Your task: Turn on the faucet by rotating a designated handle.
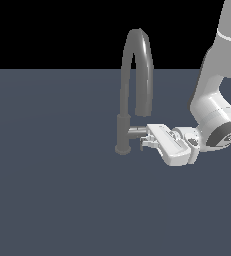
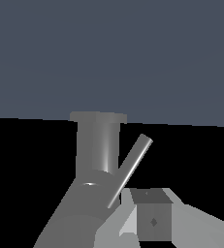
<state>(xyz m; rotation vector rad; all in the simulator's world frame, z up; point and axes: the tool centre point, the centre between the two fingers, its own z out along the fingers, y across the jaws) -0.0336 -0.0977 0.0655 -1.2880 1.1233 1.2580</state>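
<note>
Exterior view: end effector (image 1: 146,139) fingers at handle (image 1: 137,132), gap unclear.

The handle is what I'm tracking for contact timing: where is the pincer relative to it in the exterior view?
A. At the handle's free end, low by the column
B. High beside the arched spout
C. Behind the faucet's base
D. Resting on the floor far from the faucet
A: the pincer sits at the outer end of the handle, which juts from the faucet low on its column.
</note>
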